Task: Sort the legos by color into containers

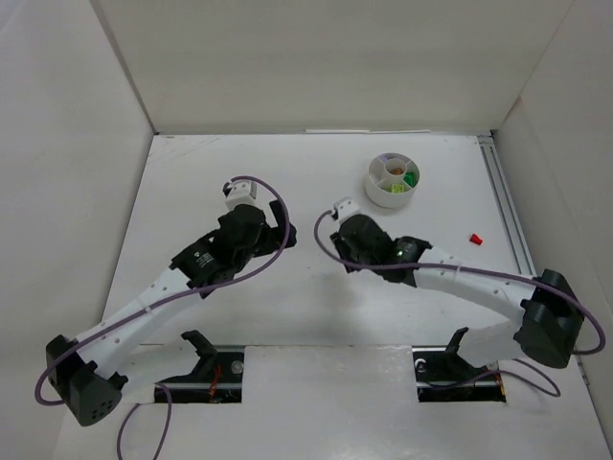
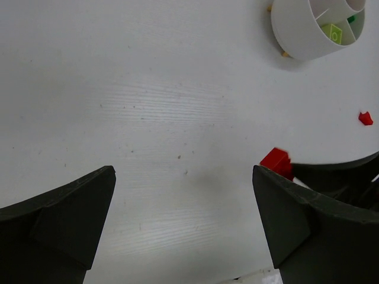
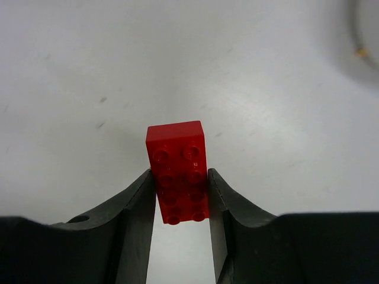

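Right gripper point(image 3: 180, 175) is pinching a red 2x4 brick point(image 3: 176, 141).
Left gripper point(image 2: 183, 173) is hanging wide open; the white divided dish point(image 1: 381, 197) is sitting well apart from both.

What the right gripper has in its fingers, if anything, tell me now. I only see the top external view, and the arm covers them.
Observer: The right gripper is shut on a red lego, pinched across its long sides.
Operator: Describe that piece.
Observer: It has two rows of four studs, and the stud side faces the wrist camera.
Operator: Report the left gripper.
Observer: The left gripper is wide open, with only bare table between its fingers.
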